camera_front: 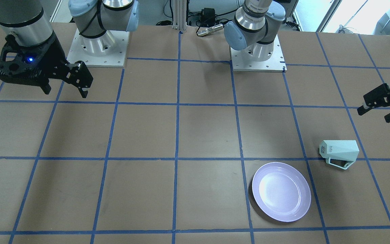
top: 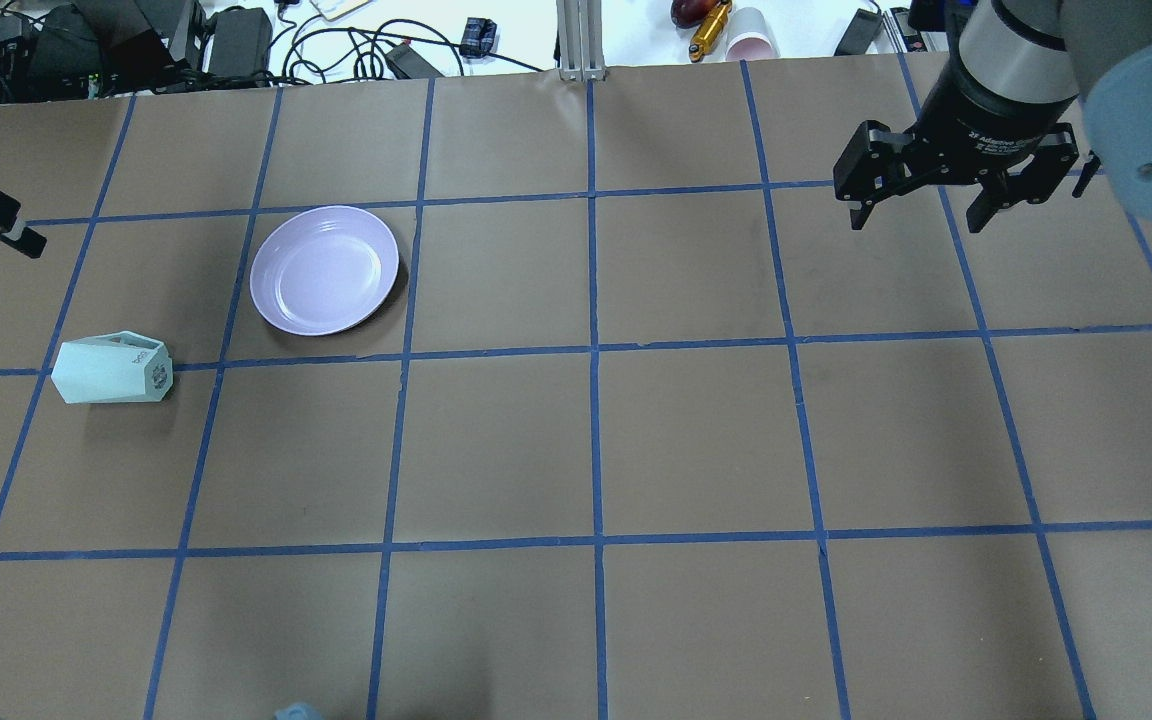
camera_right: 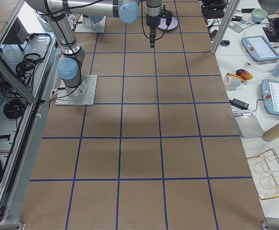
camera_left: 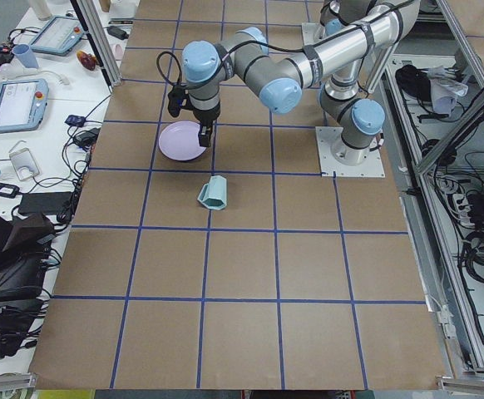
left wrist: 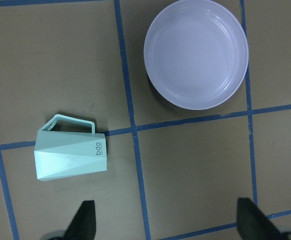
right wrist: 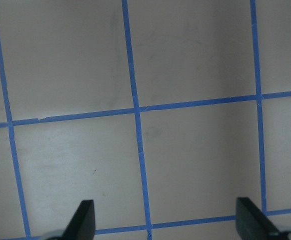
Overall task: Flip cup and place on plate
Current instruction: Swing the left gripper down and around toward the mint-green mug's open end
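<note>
We judged nothing yet done: the cup [camera_front: 340, 151] lay on its side on the desk [camera_front: 147, 135], near but clear of the bare plate [camera_front: 281, 191], with our left tool [camera_front: 374, 114] spread wide close by and our right tool [top: 916, 222] gaping empty, well apart.

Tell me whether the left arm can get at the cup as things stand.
Probably yes. The left gripper hangs open above the table near the cup, which lies on its side with nothing over or against it; the plate sits apart.
</note>
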### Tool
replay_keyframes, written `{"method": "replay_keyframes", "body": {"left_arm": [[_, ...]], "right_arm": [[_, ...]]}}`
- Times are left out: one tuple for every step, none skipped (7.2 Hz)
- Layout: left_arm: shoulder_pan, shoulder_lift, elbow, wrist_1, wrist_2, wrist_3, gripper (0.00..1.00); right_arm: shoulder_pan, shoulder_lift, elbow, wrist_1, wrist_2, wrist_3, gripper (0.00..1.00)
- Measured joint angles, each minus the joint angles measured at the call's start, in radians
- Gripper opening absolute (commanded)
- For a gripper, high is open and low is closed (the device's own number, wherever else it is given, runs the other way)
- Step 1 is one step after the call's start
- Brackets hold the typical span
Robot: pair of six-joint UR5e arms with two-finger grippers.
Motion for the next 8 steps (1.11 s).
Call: {"method": "replay_keyframes", "body": {"left_arm": [[0.056, -0.028, 0.004, 0.000, -0.018, 0.054, 1.00], [0.101, -0.055, 0.008, 0.001, -0.038, 0.115, 1.00], [0.136, -0.080, 0.012, 0.002, -0.056, 0.155, 1.00], [0.164, -0.104, 0.013, 0.003, -0.073, 0.185, 1.00], [0.191, -0.128, 0.014, 0.004, -0.096, 0.216, 1.00], [0.216, -0.153, 0.018, 0.001, -0.119, 0.233, 1.00], [0.235, -0.179, 0.030, -0.017, -0.146, 0.241, 1.00], [0.251, -0.203, 0.046, -0.045, -0.172, 0.243, 1.00]], "right_arm": [[0.000, 0.000, 0.000, 0.000, 0.000, 0.000, 1.00], [0.000, 0.000, 0.000, 0.000, -0.001, 0.000, 1.00], [0.000, 0.000, 0.000, 0.000, 0.000, 0.000, 1.00], [0.000, 0.000, 0.000, 0.000, 0.000, 0.000, 1.00], [0.000, 0.000, 0.000, 0.000, 0.000, 0.000, 1.00], [0.000, 0.000, 0.000, 0.000, 0.000, 0.000, 1.00], [0.000, 0.000, 0.000, 0.000, 0.000, 0.000, 1.00], [0.000, 0.000, 0.000, 0.000, 0.000, 0.000, 1.00]]}}
